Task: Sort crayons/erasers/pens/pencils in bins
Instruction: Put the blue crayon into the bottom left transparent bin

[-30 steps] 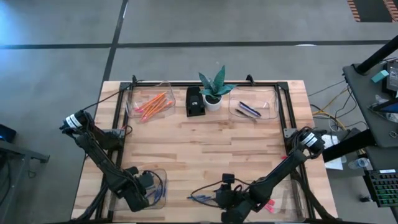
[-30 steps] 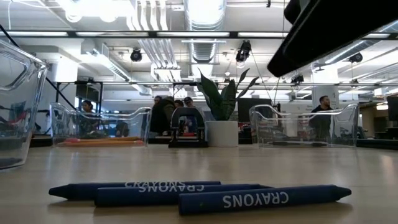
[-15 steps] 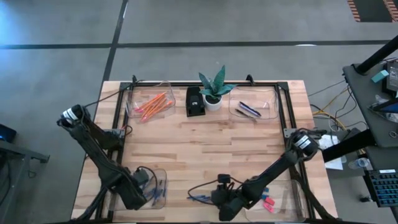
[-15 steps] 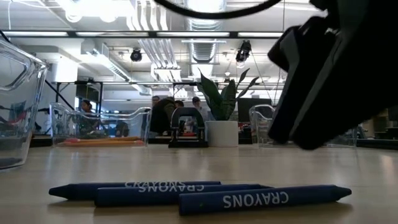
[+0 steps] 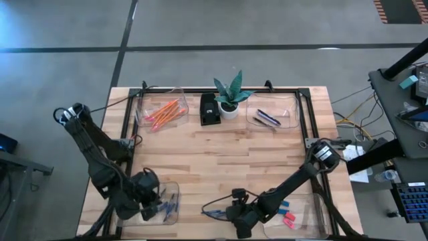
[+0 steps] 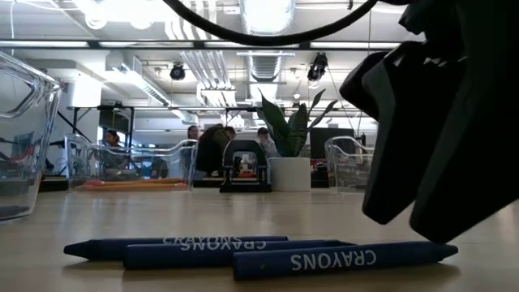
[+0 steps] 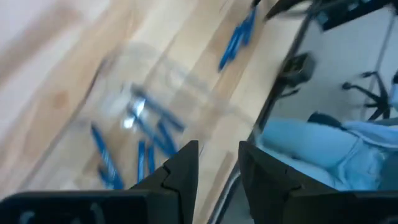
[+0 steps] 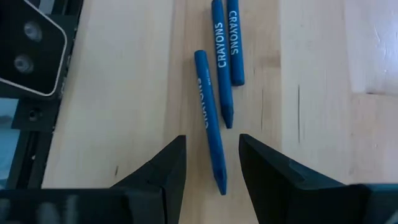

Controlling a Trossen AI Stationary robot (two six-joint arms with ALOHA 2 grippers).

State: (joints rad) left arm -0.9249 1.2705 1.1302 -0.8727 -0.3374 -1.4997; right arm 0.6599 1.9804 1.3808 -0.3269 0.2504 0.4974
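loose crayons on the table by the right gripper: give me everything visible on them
Three loose crayons lie flat on the bare wood near the table's front edge, between the two front bins. They are slim blue sticks with pointed tips and white "CRAYONS" lettering on what looks like a paper wrap. They lie roughly parallel and close together, staggered lengthwise, two side by side and one offset toward the right gripper. That gripper hangs open just above them, its fingers either side of the nearest crayon's tip, not gripping it.
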